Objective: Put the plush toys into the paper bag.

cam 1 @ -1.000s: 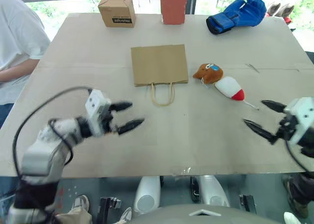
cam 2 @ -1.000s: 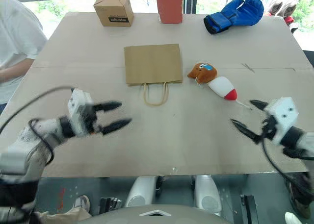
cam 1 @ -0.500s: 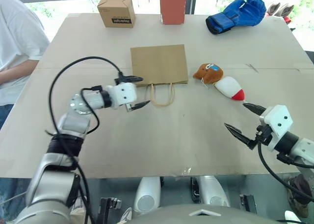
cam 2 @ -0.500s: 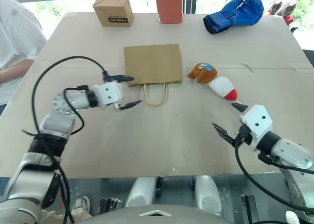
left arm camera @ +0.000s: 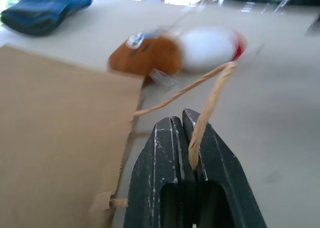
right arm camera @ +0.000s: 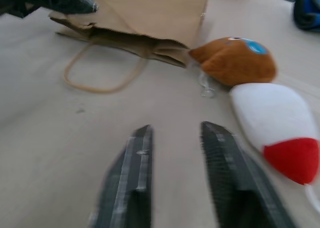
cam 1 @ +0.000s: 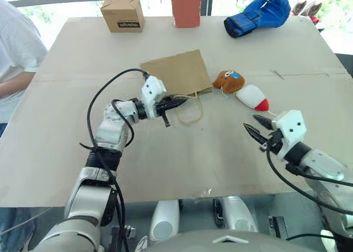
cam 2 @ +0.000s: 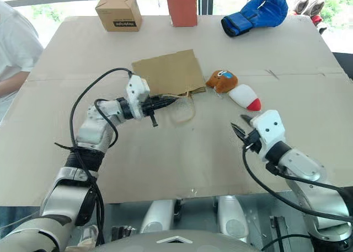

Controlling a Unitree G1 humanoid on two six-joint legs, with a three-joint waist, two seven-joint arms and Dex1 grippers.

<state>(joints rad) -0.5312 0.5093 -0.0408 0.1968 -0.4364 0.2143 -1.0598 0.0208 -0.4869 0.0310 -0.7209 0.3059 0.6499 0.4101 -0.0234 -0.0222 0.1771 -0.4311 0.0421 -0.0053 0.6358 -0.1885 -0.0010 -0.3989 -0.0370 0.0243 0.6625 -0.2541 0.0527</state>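
Observation:
The brown paper bag [cam 1: 175, 71] lies flat mid-table, its mouth toward me and slightly skewed. My left gripper [cam 1: 177, 102] is shut on one of its tan loop handles [left arm camera: 212, 93], which rises between the fingers [left arm camera: 160, 153]; the other handle [cam 1: 190, 111] lies on the table. To the right of the bag sit the plush toys: the round brown toy [cam 1: 231, 81] and, touching it, the white toy with a red tip [cam 1: 251, 96]. Just in front of the white toy, my right gripper [cam 1: 252, 125] points left toward the bag. Its fingers [right arm camera: 142, 153] stand a little apart with nothing between them.
At the table's far edge stand a small cardboard box [cam 1: 122, 14], a red-orange block [cam 1: 186, 5] and a blue boxing glove [cam 1: 256, 14]. A person in a white shirt [cam 1: 15, 53] sits at the left side. Bare tabletop [cam 1: 182, 158] lies between my arms.
My left gripper moved right to the bag's handle and shut on it, and the bag has skewed. My right gripper moved left toward the toys and its fingers narrowed.

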